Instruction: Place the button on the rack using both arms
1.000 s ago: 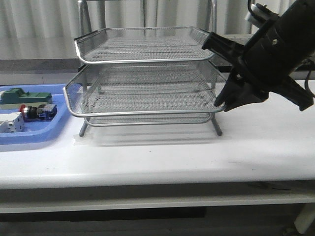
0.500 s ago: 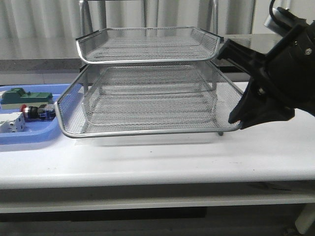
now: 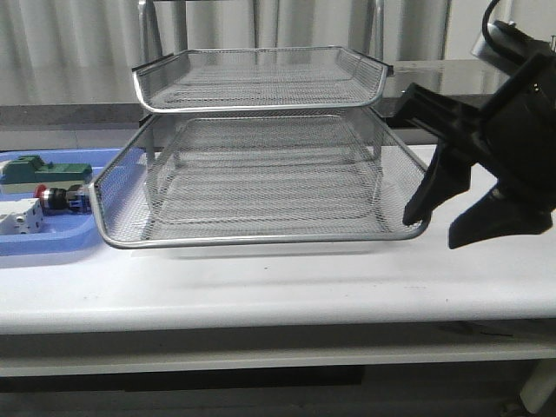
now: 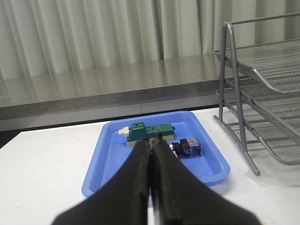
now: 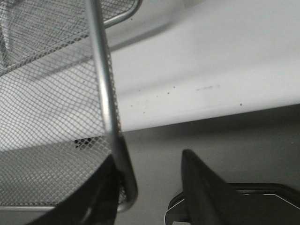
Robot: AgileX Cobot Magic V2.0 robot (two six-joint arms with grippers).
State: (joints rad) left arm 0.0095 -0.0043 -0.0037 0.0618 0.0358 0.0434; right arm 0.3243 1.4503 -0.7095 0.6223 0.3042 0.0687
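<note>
The button (image 3: 57,198), red-headed with a blue rear block, lies in the blue tray (image 3: 52,239) left of the rack (image 3: 261,78). In the left wrist view the button (image 4: 186,147) shows just past my left gripper (image 4: 151,140), which is shut and empty above the tray's near part. The rack's middle mesh tray (image 3: 261,187) is slid out forward. My right gripper (image 3: 432,230) is open at that tray's front right corner. In the right wrist view the tray rim (image 5: 105,103) runs along the inside of one finger (image 5: 105,187) of the right gripper (image 5: 150,157).
A green-and-grey block (image 3: 39,169) and a white boxy component (image 3: 19,217) share the blue tray (image 4: 112,159) with the button. The green block (image 4: 150,132) lies just beyond my left fingertips. The rack's frame legs (image 4: 239,117) stand right of the tray. A grey ledge and curtain lie behind.
The middle mesh tray has slid forward out of the rack along with my right gripper. The right fingers have now spread apart at the tray's corner.
</note>
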